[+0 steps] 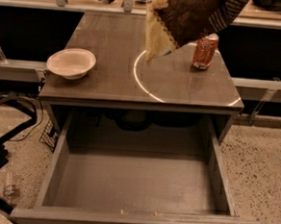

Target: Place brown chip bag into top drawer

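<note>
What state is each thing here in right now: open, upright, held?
brown chip bag: crumpled, hanging above the open drawer.
top drawer: pulled open, bag not inside.
soda can: upright on the tabletop.
bowl: upright, near the tabletop's left edge.
gripper: not in view, apparently above the picture's top.

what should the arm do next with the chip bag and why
Probably open the gripper and let the brown chip bag drop into the top drawer: it hangs high over the open drawer. The gripper is out of view past the top edge.
</note>
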You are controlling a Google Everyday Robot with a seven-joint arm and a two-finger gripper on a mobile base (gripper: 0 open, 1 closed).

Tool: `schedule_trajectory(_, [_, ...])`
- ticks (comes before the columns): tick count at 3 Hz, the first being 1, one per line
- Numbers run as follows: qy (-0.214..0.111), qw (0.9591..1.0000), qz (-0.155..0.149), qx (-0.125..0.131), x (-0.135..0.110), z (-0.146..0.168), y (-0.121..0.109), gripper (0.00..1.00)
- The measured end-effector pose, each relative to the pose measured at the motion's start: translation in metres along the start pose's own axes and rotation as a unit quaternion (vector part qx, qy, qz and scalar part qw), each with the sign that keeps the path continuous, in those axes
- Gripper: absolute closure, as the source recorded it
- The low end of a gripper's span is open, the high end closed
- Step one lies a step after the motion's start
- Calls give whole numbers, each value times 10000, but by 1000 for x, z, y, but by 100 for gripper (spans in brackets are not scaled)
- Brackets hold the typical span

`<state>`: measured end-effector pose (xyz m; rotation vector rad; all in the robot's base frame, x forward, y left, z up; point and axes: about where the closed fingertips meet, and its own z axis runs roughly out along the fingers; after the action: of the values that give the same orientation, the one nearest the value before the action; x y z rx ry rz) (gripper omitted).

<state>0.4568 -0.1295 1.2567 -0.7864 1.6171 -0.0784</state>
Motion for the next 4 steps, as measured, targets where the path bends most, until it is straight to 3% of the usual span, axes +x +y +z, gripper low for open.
schedule_trajectory(4, [0,10000,0,0,0,0,0,90])
